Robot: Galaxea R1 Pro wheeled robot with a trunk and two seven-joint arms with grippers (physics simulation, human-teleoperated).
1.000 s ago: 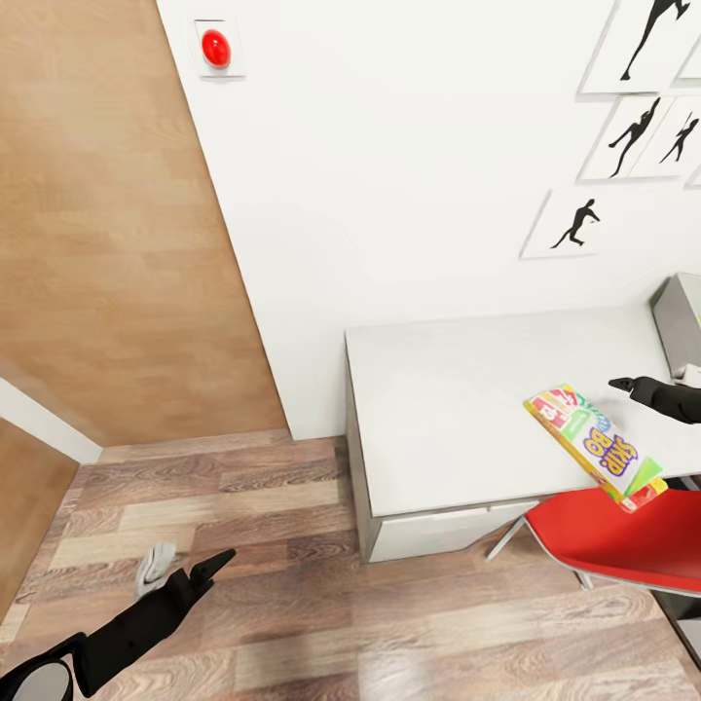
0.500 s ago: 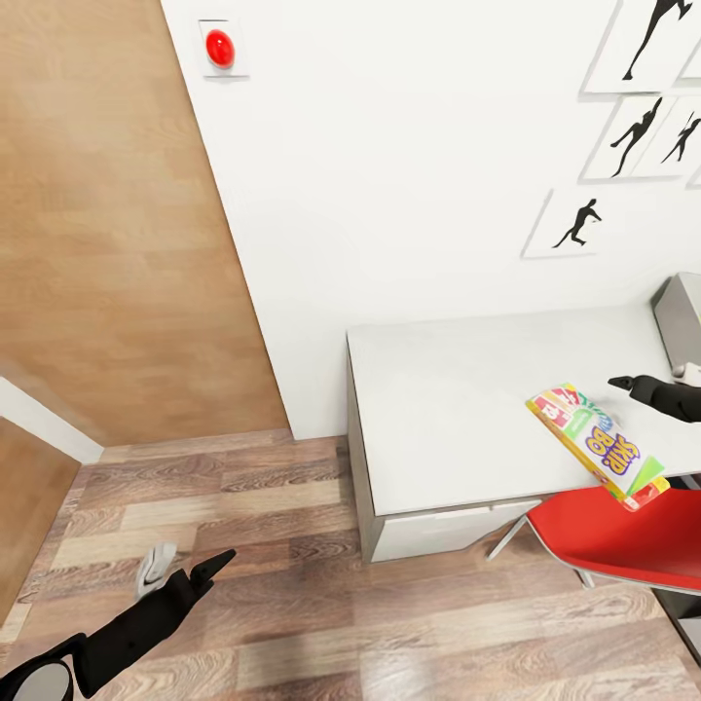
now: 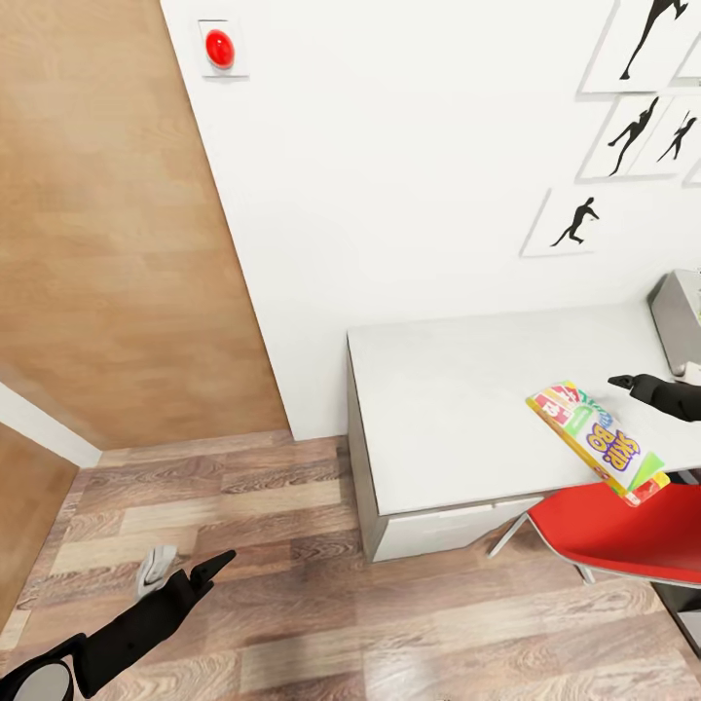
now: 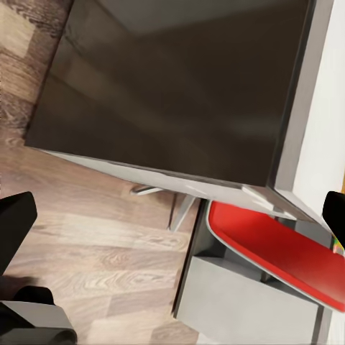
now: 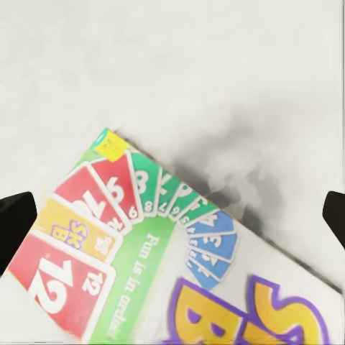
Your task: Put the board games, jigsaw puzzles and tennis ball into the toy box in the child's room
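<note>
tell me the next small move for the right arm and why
Probably bring the open right gripper to the Skip-Bo box to grasp it: it lies unheld on the table, one end over the front edge, short of the bin.

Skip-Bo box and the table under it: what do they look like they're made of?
The Skip-Bo box looks like printed cardboard with a smooth, slightly glossy face: flat panels, sharp edges, colourful card art. The table top looks like matte pale grey-white laminate or painted board, uniform and grainless; which of the two is unclear. The chair seat looks like glossy red moulded plastic.
</note>
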